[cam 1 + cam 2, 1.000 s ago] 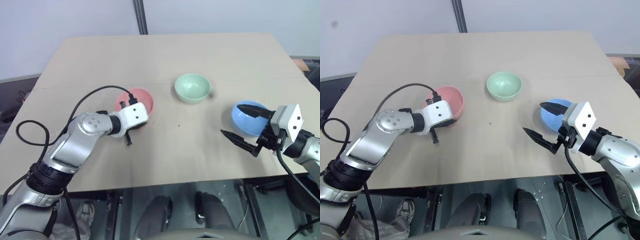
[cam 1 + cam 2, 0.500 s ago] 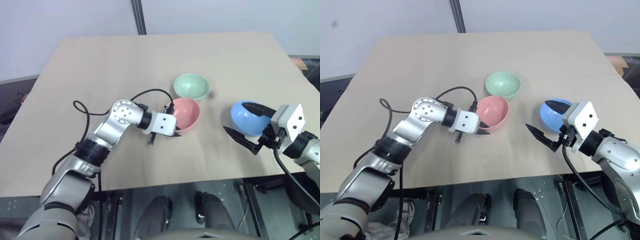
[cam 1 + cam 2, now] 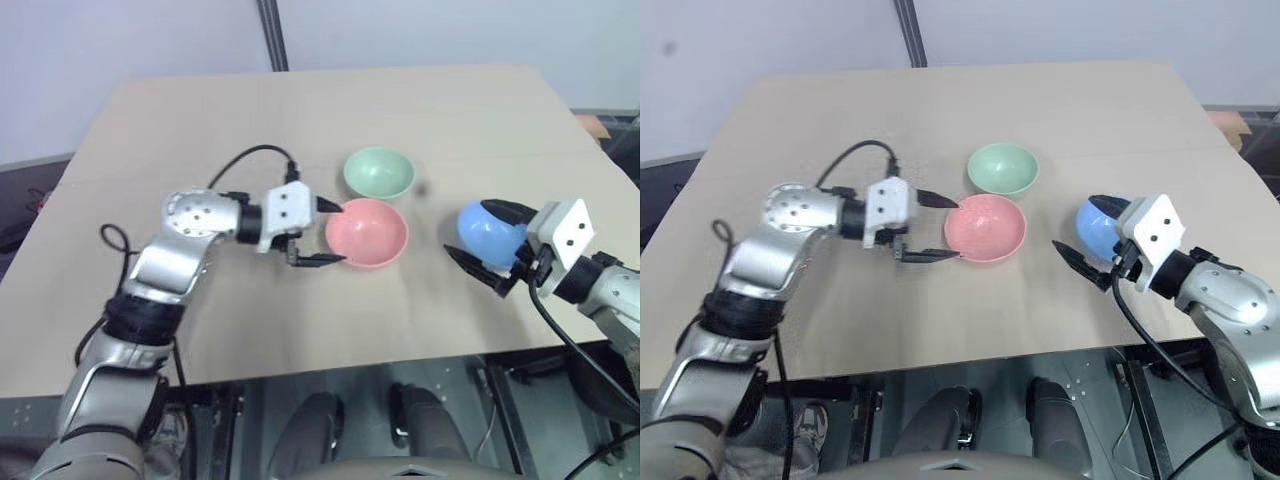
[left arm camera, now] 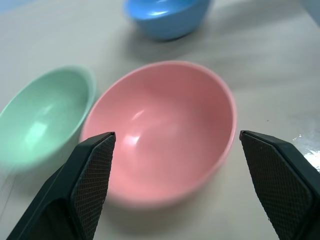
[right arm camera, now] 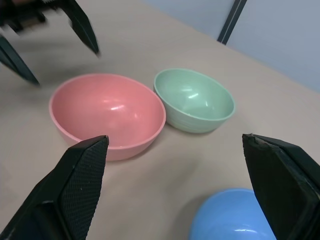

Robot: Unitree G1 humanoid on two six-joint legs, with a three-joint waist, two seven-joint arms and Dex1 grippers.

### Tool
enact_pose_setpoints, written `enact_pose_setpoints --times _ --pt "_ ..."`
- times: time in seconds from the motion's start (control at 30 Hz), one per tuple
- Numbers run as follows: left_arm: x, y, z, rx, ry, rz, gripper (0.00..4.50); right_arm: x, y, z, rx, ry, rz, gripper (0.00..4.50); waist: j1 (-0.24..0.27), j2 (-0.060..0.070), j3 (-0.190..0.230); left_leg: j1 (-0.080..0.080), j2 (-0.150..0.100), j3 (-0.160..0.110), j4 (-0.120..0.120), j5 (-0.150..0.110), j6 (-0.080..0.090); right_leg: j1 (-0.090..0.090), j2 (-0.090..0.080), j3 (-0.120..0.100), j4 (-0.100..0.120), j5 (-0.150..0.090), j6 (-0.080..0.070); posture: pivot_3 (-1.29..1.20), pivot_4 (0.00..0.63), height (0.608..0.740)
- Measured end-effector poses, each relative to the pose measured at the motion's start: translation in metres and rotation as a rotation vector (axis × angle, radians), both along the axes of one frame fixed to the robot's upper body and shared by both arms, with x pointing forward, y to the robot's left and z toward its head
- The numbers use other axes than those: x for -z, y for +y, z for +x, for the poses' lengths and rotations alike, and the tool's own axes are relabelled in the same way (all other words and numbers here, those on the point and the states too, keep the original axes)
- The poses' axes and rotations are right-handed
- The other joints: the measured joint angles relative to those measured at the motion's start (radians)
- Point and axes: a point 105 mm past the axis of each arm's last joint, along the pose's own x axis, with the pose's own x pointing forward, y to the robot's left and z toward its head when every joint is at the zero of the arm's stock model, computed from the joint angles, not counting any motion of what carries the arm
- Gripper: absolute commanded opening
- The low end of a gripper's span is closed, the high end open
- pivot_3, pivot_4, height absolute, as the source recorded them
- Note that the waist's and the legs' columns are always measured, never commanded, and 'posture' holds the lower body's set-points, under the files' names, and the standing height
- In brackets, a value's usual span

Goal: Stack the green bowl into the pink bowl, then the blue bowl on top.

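The pink bowl (image 3: 367, 232) stands upright mid-table, with the green bowl (image 3: 379, 172) close behind it, their rims touching. My left gripper (image 3: 322, 233) is open just left of the pink bowl, one finger level with each side of its rim and neither touching it. In the left wrist view the pink bowl (image 4: 165, 130) lies ahead between the spread fingers. The blue bowl (image 3: 492, 236) rests to the right. My right gripper (image 3: 468, 230) is open, one finger reaching over the blue bowl and the other in front of it.
The tan table (image 3: 300, 110) has free room at the back and on the left. Its front edge runs well in front of both grippers. A dark pole (image 3: 268, 35) rises behind the far edge. A black cable loops over my left arm.
My left gripper carried the pink bowl from the left to the middle, beside the green bowl, then opened and let it go. The right gripper stayed open by the blue bowl.
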Motion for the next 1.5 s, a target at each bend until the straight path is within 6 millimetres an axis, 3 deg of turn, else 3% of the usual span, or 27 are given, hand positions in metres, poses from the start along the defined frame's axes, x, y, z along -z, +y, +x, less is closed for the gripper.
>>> enact_pose_setpoints --times 0.17,0.3,0.37,0.57,0.83,0.87,0.93,1.13,1.17,1.33,1.5 --pt "-0.008 0.037 0.011 -0.229 -0.097 -0.023 4.19 0.002 0.002 0.022 -0.008 -0.05 -0.081 4.5 0.001 0.0 0.0 0.001 0.0 0.001 0.0 0.002 -0.003 0.001 0.0 0.0 0.0 0.0 0.0 0.0 0.15 0.74" --pt "-0.025 0.045 0.006 -0.293 -0.139 -0.329 4.19 0.009 -0.001 0.059 0.004 -0.092 -0.243 4.5 -0.005 0.0 0.0 0.001 0.0 0.002 0.0 0.002 -0.004 0.0 -0.001 0.002 0.0 0.001 0.0 0.0 0.15 0.74" --pt "-0.021 0.054 0.0 -0.307 -0.086 -0.408 4.19 0.01 -0.001 0.077 0.001 -0.113 -0.307 4.5 -0.01 0.0 0.0 0.001 0.0 0.003 -0.001 0.002 -0.004 -0.001 0.0 0.002 0.0 0.002 -0.002 0.0 0.15 0.74" --pt "-0.009 0.076 -0.022 -0.227 0.124 -0.442 4.19 0.005 0.035 0.124 -0.16 -0.221 -0.528 4.5 -0.016 0.0 0.0 0.0 0.002 0.005 -0.002 0.002 -0.005 -0.004 0.002 0.004 0.0 0.003 -0.004 0.0 0.15 0.74" --pt "-0.007 0.098 -0.047 -0.178 0.214 -0.466 4.19 0.024 0.062 0.146 -0.301 -0.266 -0.716 4.5 -0.017 0.0 0.0 -0.002 0.0 0.005 -0.003 0.002 -0.005 -0.006 0.0 0.005 -0.001 0.003 -0.004 0.0 0.15 0.74" --pt "-0.007 0.102 -0.051 -0.182 0.214 -0.478 4.25 0.026 0.066 0.149 -0.314 -0.271 -0.74 3.96 -0.017 0.0 0.0 -0.001 0.0 0.004 -0.003 0.002 -0.005 -0.006 0.0 0.004 -0.001 0.003 -0.004 0.0 0.15 0.74" --pt "-0.007 0.105 -0.053 -0.192 0.214 -0.483 4.25 0.029 0.066 0.152 -0.32 -0.277 -0.77 3.27 -0.016 0.0 0.0 -0.001 0.0 0.004 -0.004 0.002 -0.005 -0.006 0.001 0.004 -0.001 0.003 -0.004 0.0 0.15 0.74" --pt "-0.007 0.106 -0.059 -0.208 0.197 -0.491 4.25 0.036 0.063 0.16 -0.319 -0.296 -0.865 0.33 -0.018 0.0 0.0 -0.001 0.0 0.003 -0.004 0.002 -0.006 -0.006 0.001 0.004 -0.001 0.004 -0.005 0.0 0.15 0.74" --pt "-0.008 0.106 -0.06 -0.21 0.192 -0.491 4.25 0.039 0.061 0.16 -0.323 -0.295 -0.878 0.08 -0.018 0.0 0.0 -0.001 0.0 0.003 -0.004 0.002 -0.006 -0.006 0.001 0.004 -0.001 0.004 -0.006 0.0 0.15 0.74" --pt "-0.004 0.106 -0.061 -0.237 0.182 -0.497 4.25 0.039 0.061 0.16 -0.332 -0.344 -0.908 0.08 -0.025 0.001 0.001 0.0 0.001 0.004 -0.005 0.003 -0.006 -0.006 0.002 0.005 0.0 0.004 -0.006 0.0 0.15 0.74" --pt "-0.004 0.106 -0.059 -0.25 0.161 -0.514 4.25 0.016 0.063 0.154 -0.381 -0.411 -0.893 0.08 -0.032 0.001 0.001 -0.001 0.001 0.003 -0.004 0.003 -0.006 -0.006 0.002 0.005 -0.001 0.004 -0.006 0.0 0.15 0.74"
